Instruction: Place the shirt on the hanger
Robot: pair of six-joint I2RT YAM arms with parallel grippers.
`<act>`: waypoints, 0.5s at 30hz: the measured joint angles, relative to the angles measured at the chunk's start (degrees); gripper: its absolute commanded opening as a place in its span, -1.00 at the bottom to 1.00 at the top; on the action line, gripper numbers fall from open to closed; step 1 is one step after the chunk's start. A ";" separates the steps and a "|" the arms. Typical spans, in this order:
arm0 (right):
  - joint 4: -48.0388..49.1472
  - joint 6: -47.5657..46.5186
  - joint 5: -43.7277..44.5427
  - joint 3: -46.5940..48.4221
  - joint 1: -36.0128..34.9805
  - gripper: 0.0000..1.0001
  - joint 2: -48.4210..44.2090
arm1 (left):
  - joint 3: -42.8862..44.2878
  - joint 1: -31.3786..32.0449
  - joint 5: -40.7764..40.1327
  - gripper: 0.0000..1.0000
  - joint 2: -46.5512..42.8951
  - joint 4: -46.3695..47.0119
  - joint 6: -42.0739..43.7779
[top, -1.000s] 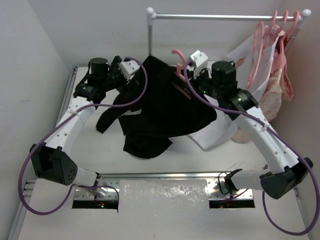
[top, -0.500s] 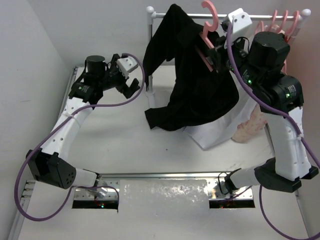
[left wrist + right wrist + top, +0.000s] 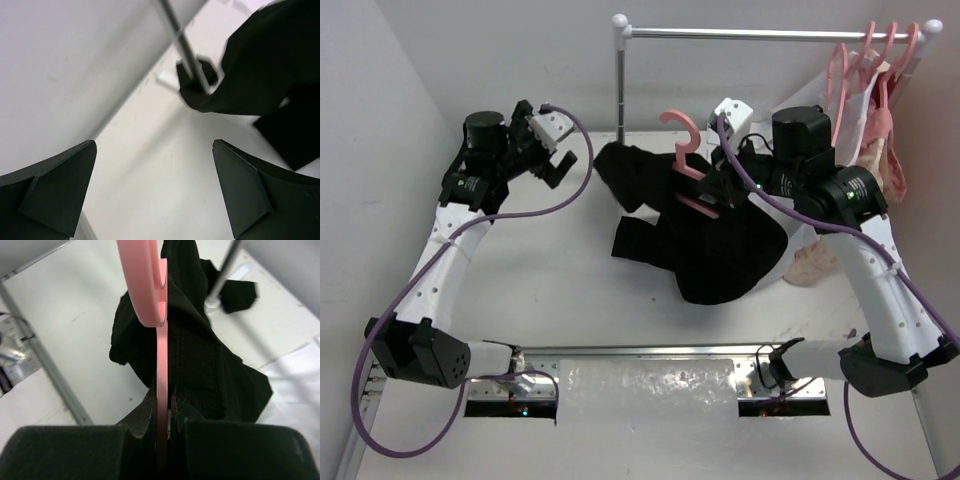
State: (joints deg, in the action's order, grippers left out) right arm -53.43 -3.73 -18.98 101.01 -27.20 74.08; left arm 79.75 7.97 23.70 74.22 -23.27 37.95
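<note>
The black shirt [image 3: 715, 245] hangs limp from the pink hanger [image 3: 682, 150], its lower part bunched on the table. My right gripper [image 3: 720, 185] is shut on the hanger's shoulder; in the right wrist view the pink hanger [image 3: 161, 340] runs edge-on between the closed jaws [image 3: 169, 412], with the shirt [image 3: 200, 360] draped behind it. My left gripper [image 3: 552, 160] is open and empty at the far left, apart from the shirt. In the left wrist view its fingers [image 3: 60, 185] frame bare table, with the shirt [image 3: 265, 70] at top right.
A clothes rail [image 3: 770, 34] spans the back, its post [image 3: 620, 85] beside the shirt's left sleeve. Several pink hangers [image 3: 880, 55] and a pink floral garment [image 3: 875, 175] hang at the rail's right end. A white garment [image 3: 810, 110] lies under my right arm.
My right gripper has dropped from rail height back toward the table, carrying hanger and shirt down. My left gripper has drawn back left, away from the shirt, and stays open.
</note>
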 measured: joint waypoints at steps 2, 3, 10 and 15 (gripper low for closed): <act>-0.13 -0.07 -2.80 -0.28 0.02 -1.00 0.20 | -3.08 -1.55 0.66 1.00 -0.07 -0.04 3.13; 0.11 -0.11 -4.07 -0.28 0.04 -1.00 0.20 | -5.25 -1.70 1.42 1.00 -0.09 0.20 4.72; 0.68 -0.61 -10.10 0.37 0.04 -1.00 0.59 | -14.21 -1.62 10.01 1.00 -0.26 0.46 11.54; 0.39 -1.38 -12.00 0.39 0.04 -1.00 1.33 | -14.51 -1.92 12.37 1.00 -0.22 5.68 11.28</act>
State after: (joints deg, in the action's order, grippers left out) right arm -53.04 -5.10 -30.98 101.41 -27.16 75.42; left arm 65.23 6.04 36.07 74.00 -17.58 49.23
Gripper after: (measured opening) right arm 0.055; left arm 0.999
